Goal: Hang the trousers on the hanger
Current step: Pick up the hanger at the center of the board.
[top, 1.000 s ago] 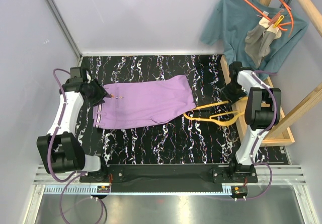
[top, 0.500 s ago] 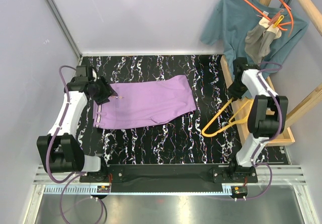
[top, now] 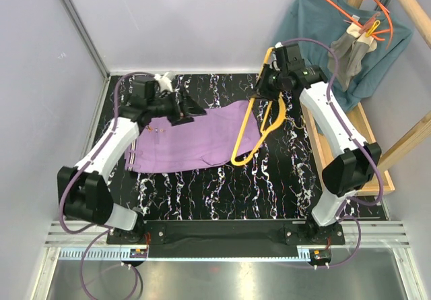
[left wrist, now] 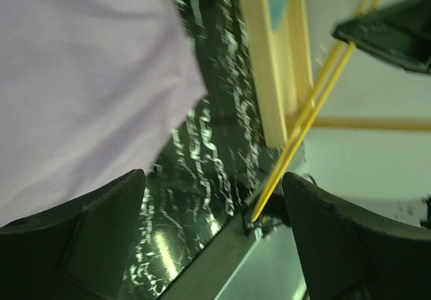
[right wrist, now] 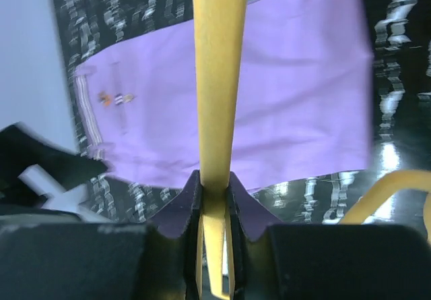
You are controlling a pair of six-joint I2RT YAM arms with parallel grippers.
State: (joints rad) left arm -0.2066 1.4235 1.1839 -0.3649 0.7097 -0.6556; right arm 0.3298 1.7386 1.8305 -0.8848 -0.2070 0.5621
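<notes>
Above the black marbled bench, the right tool is clenched on the thin yellow hanger, which hangs tilted over the right end of the lilac trousers. These lie flat and folded on the bench. The left tool hovers released above them.

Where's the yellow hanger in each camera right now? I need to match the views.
Top external: hanger hangs upper centre-right, over the trousers' right end.
Left wrist: thin diagonal bars, right half.
Right wrist: vertical bar at centre, pinched in the right gripper.
Shared landmark: the lilac trousers, in all three.
</notes>
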